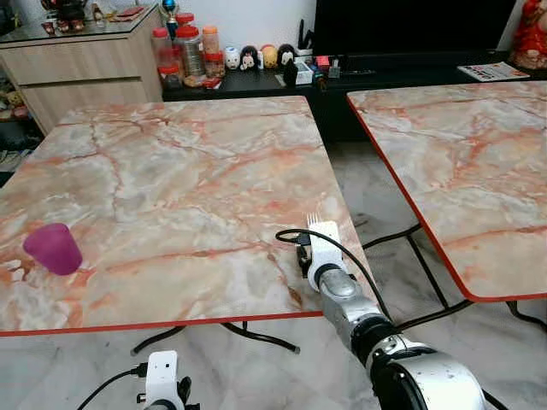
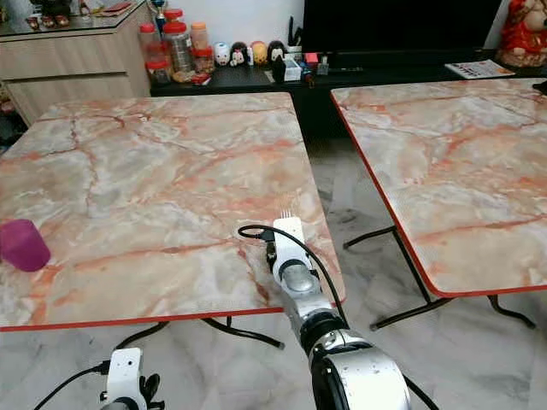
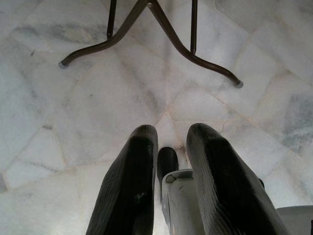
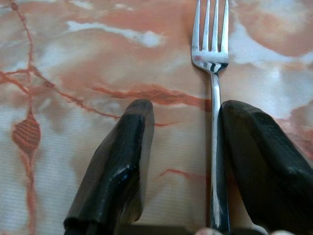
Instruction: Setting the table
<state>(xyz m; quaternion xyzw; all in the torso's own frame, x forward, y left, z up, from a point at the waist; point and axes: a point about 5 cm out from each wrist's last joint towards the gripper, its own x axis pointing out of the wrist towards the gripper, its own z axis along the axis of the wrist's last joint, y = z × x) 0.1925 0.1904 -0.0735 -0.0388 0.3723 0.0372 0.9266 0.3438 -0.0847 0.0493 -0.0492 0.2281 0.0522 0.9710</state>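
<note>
The left end effector (image 3: pixel 168 147) hangs low over the marble floor (image 3: pixel 98 98), its fingers slightly apart and holding nothing. The right end effector (image 4: pixel 183 120) rests spread apart on the marble worktop (image 1: pixel 171 188) near its front edge, the fork (image 4: pixel 212 58) lying flat against one finger, tines pointing away. Farther left sits a purple cup (image 1: pixel 53 248).

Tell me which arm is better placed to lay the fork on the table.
Right. The right gripper is over the table with the fork against one finger; the left gripper hangs near the floor.
</note>
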